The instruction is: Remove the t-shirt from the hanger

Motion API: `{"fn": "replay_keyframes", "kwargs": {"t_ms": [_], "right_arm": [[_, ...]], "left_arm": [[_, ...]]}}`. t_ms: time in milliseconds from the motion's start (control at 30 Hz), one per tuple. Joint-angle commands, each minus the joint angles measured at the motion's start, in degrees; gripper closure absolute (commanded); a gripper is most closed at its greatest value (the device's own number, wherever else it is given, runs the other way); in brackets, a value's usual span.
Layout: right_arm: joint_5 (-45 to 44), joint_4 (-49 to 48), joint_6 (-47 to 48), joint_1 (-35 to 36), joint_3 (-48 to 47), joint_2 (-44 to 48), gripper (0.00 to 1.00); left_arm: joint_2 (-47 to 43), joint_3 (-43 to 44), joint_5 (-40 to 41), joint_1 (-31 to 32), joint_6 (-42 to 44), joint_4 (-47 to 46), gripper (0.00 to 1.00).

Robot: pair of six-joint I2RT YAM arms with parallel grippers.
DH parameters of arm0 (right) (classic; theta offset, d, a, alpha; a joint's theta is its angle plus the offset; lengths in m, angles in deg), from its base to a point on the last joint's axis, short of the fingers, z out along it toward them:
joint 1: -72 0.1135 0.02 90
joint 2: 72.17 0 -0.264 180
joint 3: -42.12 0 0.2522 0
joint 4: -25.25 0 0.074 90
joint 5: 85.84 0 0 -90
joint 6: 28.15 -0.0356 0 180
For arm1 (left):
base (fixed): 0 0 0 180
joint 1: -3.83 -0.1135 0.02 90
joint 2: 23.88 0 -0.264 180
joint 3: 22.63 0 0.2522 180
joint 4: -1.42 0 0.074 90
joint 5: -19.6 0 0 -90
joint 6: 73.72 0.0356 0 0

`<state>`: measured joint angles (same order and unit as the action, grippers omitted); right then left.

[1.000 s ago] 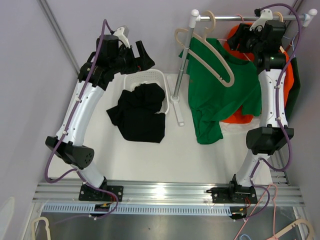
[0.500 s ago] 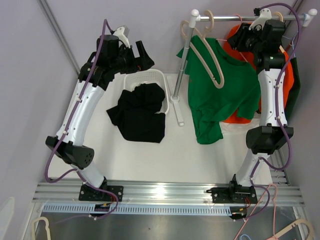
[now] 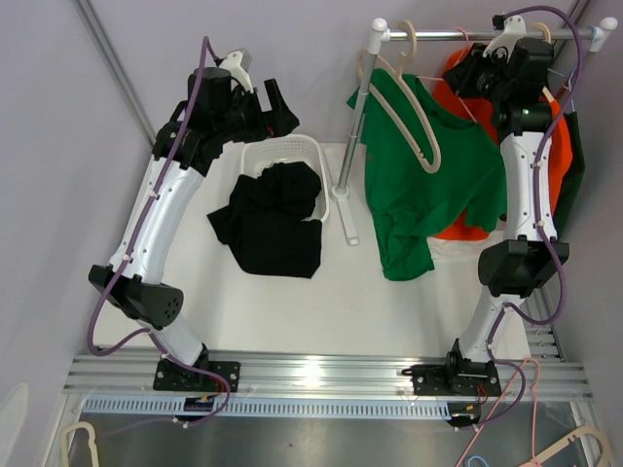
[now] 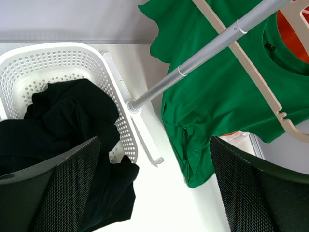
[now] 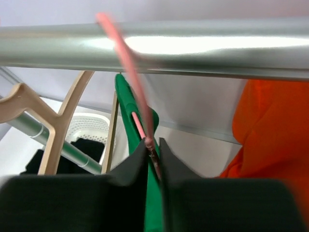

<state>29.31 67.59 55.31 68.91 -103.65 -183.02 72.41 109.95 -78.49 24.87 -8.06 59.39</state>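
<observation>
A green t-shirt (image 3: 428,185) hangs on a thin pink hanger (image 5: 130,72) from the metal rail (image 3: 467,35). It also shows in the left wrist view (image 4: 217,96) and the right wrist view (image 5: 126,104). My right gripper (image 3: 477,73) is up at the rail, and in its wrist view (image 5: 153,150) its jaws are shut on the pink hanger's wire just below the rail (image 5: 193,46). My left gripper (image 3: 282,102) is open and empty (image 4: 154,140), held high above the white basket (image 3: 292,151), well left of the shirt.
An empty beige hanger (image 3: 404,107) hangs in front of the green shirt. An orange shirt (image 3: 560,146) and a dark garment (image 3: 576,165) hang behind it on the right. A black shirt (image 3: 268,219) spills out of the basket. The rack's pole (image 3: 355,126) stands between the basket and the shirts.
The beige hanger has swung to a steeper slant, and the green shirt has shifted slightly with it. My right gripper has closed on the pink hanger. The left arm has not moved.
</observation>
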Motion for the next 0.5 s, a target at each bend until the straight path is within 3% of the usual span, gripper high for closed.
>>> {"fn": "replay_keyframes", "kwargs": {"t_ms": [0,233,467], "right_arm": [[2.7,-2.6,-1.4,-0.1,-1.1,-1.1,0.98],[2.7,-3.6,-4.1,-0.1,-2.1,0.5,1.00],[-5.2,0.7,-4.3,2.0,-5.5,4.8,1.00]], "left_arm": [[-2.5,0.1,0.7,0.4,1.3,-1.7,0.00],[-3.4,0.4,0.1,0.4,1.4,-2.1,0.01],[-5.1,0.6,-1.4,0.7,2.5,-3.0,0.01]]}}
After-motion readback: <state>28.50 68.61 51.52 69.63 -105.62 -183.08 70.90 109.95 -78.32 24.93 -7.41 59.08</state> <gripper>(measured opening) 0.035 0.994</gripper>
